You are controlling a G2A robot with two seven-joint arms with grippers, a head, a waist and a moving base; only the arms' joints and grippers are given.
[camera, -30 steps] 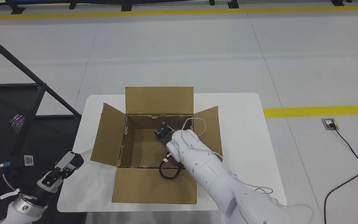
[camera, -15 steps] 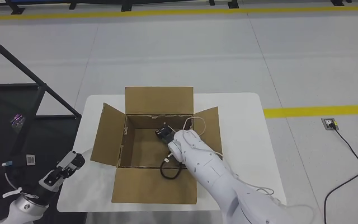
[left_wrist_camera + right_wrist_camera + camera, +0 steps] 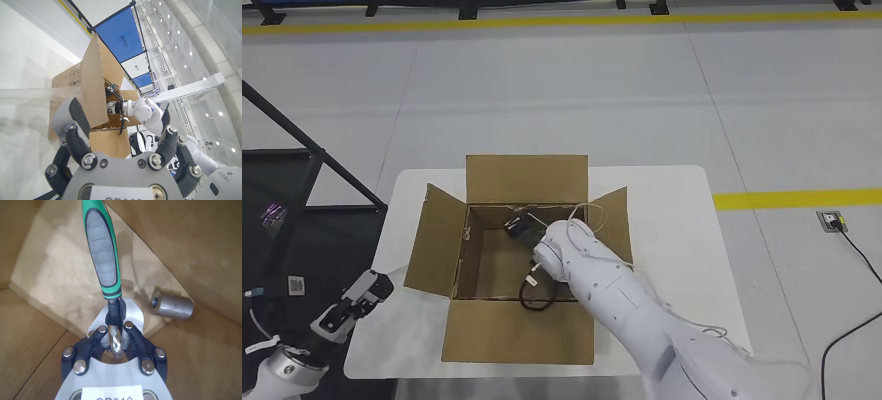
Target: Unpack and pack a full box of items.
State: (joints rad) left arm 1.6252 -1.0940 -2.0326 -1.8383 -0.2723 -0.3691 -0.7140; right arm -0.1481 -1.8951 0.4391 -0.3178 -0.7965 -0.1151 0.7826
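The cardboard box (image 3: 519,336) sat mid-table with all four flaps folded out. The right arm reached down into it from about 5 o'clock. Its right gripper (image 3: 115,313) hung low inside, toward the 12 o'clock wall, pressed tight on the bare metal neck of a hand tool (image 3: 102,255) with a green and grey grip. The grip pointed away from the wrist, above the box floor and, as far as I could see, not resting on it.

A short metal cylinder (image 3: 172,308) with a hole through it lay on its side on the box floor, tucked close to a corner. Which corner it was, I couldn't make out from where I stood.

The left gripper (image 3: 121,108) hung off the table's (image 3: 682,250) edge at about 8 o'clock from the box. Its fingers were spread wide with nothing between them.

By my reckoning the job was somewhere in the middle. One item was in hand inside the box and one was loose at the bottom. The gripper had just closed on the tool, and the tool was coming out, not going in. Handling of the cylinder and the flaps looked left to do.
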